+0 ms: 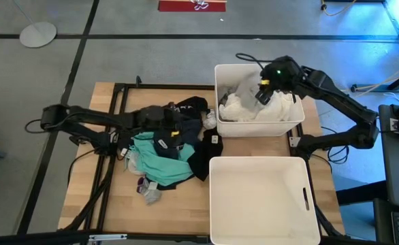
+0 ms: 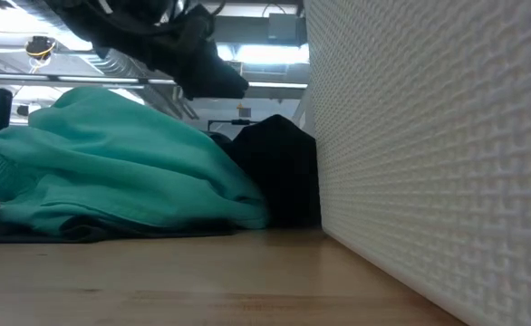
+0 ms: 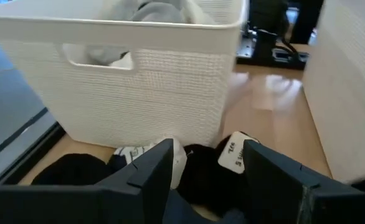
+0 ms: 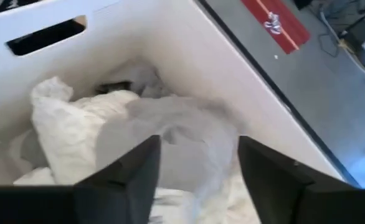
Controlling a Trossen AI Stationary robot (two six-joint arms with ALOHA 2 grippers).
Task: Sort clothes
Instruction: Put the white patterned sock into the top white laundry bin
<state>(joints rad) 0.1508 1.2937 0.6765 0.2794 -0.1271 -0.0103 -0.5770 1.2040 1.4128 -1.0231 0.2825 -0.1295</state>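
Right gripper (image 4: 198,177) fingers spread, holding nothing, over far bin (image 1: 221,73) full of white and grey clothes (image 4: 83,124). Near bin (image 1: 216,204) empty. Left gripper (image 3: 207,174) spread over dark pile (image 1: 176,116) and teal garment (image 1: 160,158) on counter (image 1: 84,184).

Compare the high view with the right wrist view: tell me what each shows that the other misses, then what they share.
Only the high view shows the left gripper over the pile of dark clothes, the teal garment on the table, and the empty near bin.

Only the right wrist view shows the far bin's handle slot from inside, and the open gap between the right gripper's fingers, with nothing between them.

Both show the far bin filled with white clothes, the right gripper above them.
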